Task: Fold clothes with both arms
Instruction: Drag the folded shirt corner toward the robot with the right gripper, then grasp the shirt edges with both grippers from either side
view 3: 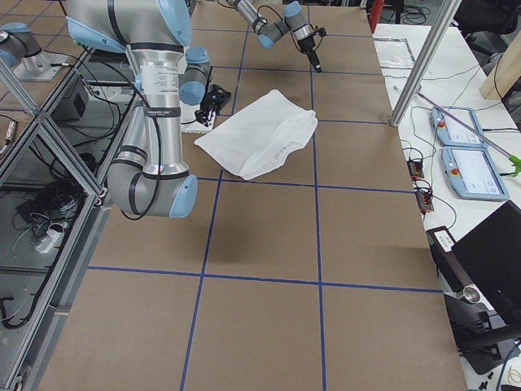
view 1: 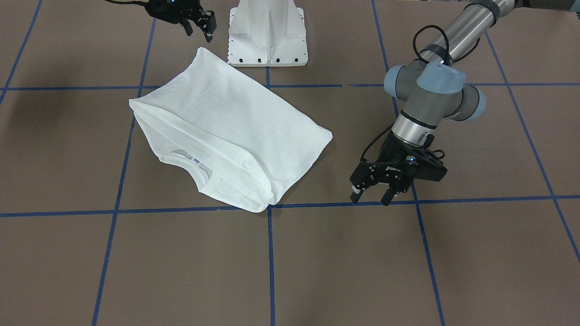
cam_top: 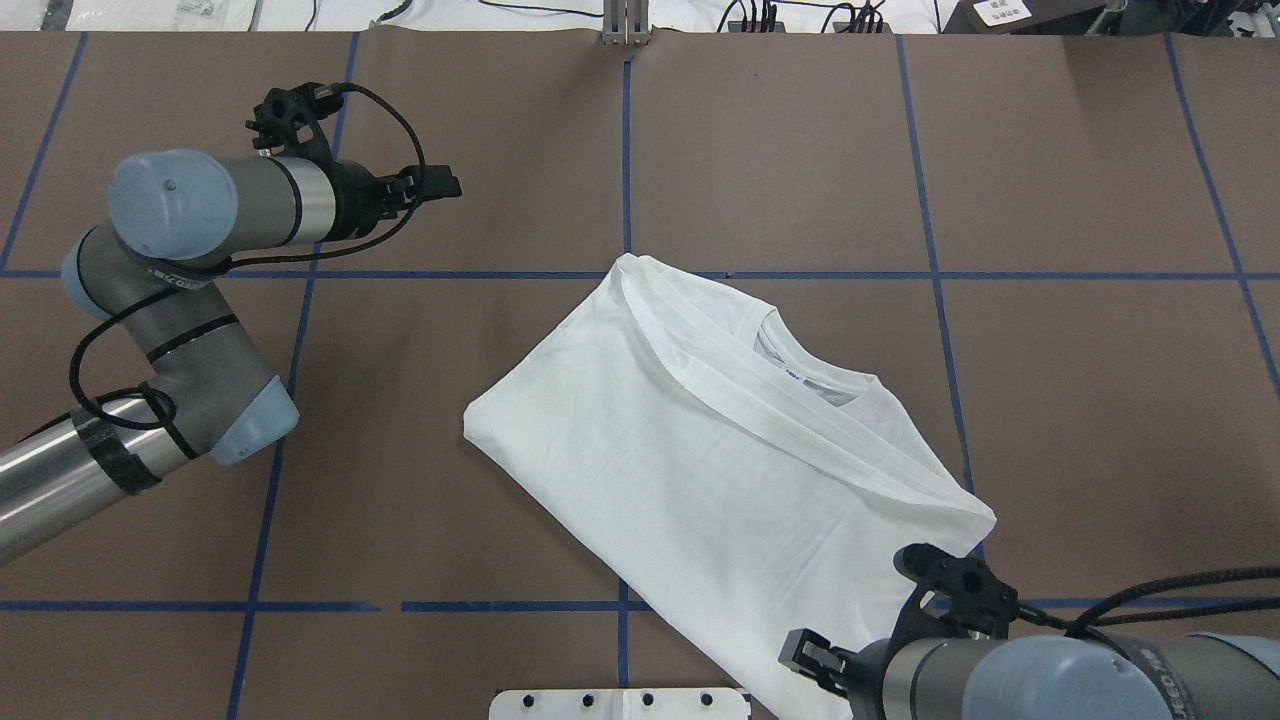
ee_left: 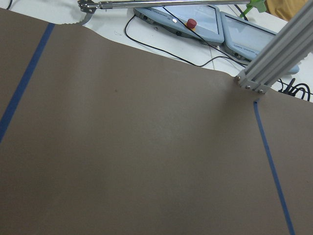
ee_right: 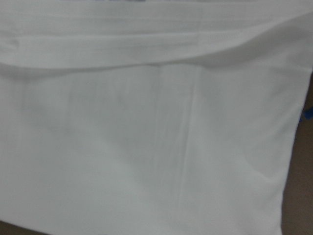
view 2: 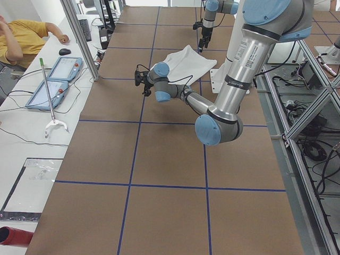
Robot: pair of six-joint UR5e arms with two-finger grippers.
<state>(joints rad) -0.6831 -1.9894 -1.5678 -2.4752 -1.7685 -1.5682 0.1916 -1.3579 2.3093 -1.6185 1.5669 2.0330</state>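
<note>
Honestly, the folded white cotton shirt [view 1: 235, 122] lies diagonal on the brown table [view 1: 408, 262]; black right gripper [view 1: 198, 34] hangs at its robot-side corner, black left gripper [view 1: 371, 198] well off, both jaws apart, empty.

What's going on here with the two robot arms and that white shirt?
Two robot arms are working on folding a white shirt on the brown table. The shirt lies folded into a compact slanted rectangle with its collar showing along one edge, and neither arm holds it. The left end effector hangs open and empty beside it, over bare table. The right end effector is open by the shirt's robot-side corner.
</note>
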